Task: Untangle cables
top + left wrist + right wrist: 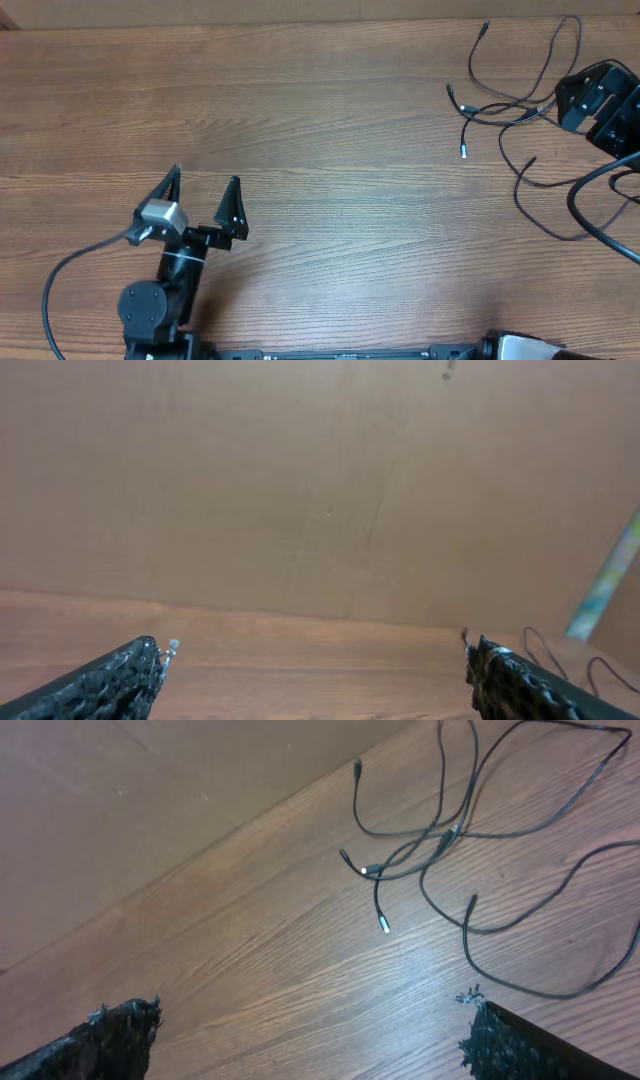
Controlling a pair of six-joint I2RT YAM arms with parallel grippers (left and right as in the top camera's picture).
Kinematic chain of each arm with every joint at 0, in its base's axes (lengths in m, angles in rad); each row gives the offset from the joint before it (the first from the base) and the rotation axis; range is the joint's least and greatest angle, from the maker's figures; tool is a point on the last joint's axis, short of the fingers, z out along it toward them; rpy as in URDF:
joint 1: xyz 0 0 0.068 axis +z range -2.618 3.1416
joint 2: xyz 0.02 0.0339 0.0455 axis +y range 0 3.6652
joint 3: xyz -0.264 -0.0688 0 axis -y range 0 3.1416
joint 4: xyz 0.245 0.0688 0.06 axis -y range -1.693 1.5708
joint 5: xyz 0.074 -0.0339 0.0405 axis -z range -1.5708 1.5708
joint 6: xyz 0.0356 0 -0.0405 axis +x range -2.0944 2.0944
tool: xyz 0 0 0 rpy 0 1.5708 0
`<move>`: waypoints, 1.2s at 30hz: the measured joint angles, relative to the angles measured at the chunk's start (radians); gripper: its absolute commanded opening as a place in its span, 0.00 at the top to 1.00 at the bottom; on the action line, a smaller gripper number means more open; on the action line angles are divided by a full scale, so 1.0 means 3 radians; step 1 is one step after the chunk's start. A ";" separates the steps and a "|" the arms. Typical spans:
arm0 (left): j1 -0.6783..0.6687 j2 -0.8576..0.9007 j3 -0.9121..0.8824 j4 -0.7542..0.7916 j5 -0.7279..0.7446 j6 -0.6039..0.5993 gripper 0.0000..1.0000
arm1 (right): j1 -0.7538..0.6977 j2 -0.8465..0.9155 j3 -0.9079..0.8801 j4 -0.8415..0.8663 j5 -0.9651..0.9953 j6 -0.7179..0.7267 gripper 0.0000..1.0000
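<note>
The cables (505, 105) lie in a loose tangle at the table's far right: several thin black cords crossing one another, with small plug ends fanned out to the left. In the right wrist view the cables (450, 835) cross ahead of the fingers, and one plug tip (385, 926) is silvery. My right gripper (578, 105) sits at the tangle's right edge, open, and the right gripper (310, 1020) holds nothing. My left gripper (205, 190) stands open at the near left, far from the cords. Between the open jaws of the left gripper (315, 665) there is only bare wood.
A brown board wall (320, 480) rises behind the wooden table (330, 120). Thicker black arm cables (600, 215) loop at the right edge beside the thin cords. Another arm cable (65, 275) curves off the left gripper's camera.
</note>
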 measured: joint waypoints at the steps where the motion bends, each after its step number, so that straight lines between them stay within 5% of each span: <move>1: 0.0017 -0.0065 -0.0056 0.0001 0.0000 0.0000 0.00 | 0.0000 0.0000 0.0000 0.0001 -0.0001 0.0003 0.00; 9: 0.0109 -0.0608 -0.0650 -0.0024 0.0000 0.0000 0.00 | -0.0001 0.0000 0.0000 0.0000 -0.0001 0.0001 0.00; 19: 0.0128 -0.1091 -0.0781 -0.1096 -0.0251 0.0080 0.01 | 0.0000 0.0000 0.0000 -0.0001 -0.0001 0.0001 0.00; 36: 0.0128 -0.1092 -0.0781 -0.1105 -0.0291 0.0364 0.00 | 0.0000 0.0000 0.0000 0.0000 -0.0001 0.0001 0.00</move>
